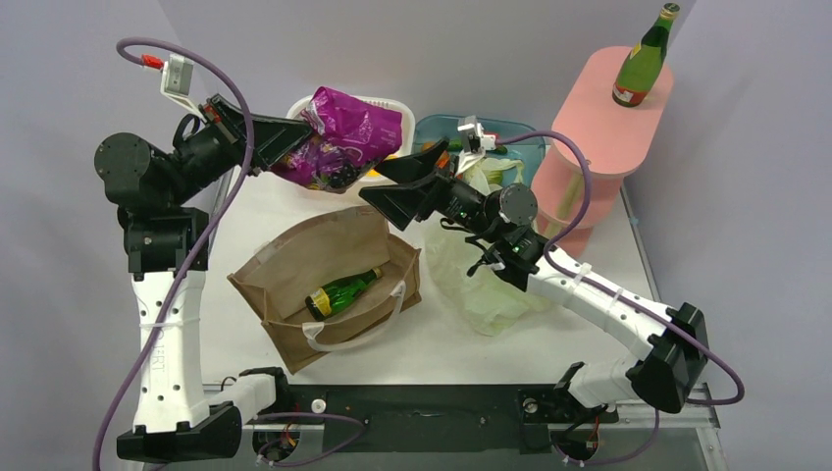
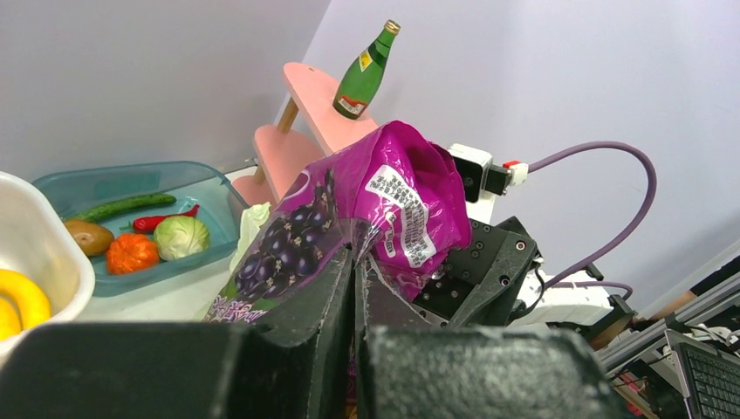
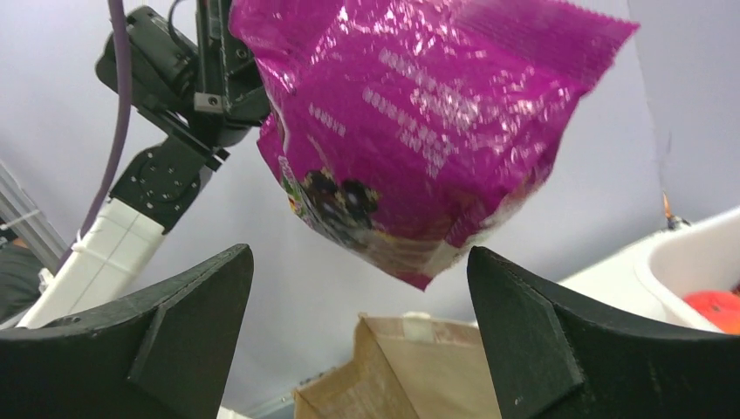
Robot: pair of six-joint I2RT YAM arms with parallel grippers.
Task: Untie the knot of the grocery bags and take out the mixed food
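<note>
My left gripper (image 1: 294,137) is shut on a purple snack packet (image 1: 345,135) and holds it in the air in front of the white basket (image 1: 390,102); in the left wrist view the jaws (image 2: 358,262) pinch the packet's (image 2: 366,205) edge. My right gripper (image 1: 371,181) is open and empty, just right of and below the packet (image 3: 419,131), with its fingers (image 3: 196,327) spread wide. The brown paper bag (image 1: 329,265) lies open with a green glass bottle (image 1: 343,291) inside. The pale green plastic bag (image 1: 481,280) lies under my right arm.
A teal tub (image 2: 205,188) holds a cucumber, red chilli (image 2: 166,220), cabbage (image 2: 181,236) and an orange fruit (image 2: 133,253). A banana (image 2: 19,301) lies in the white basket. A second green bottle (image 1: 645,57) stands on a pink stand (image 1: 603,118) at the back right.
</note>
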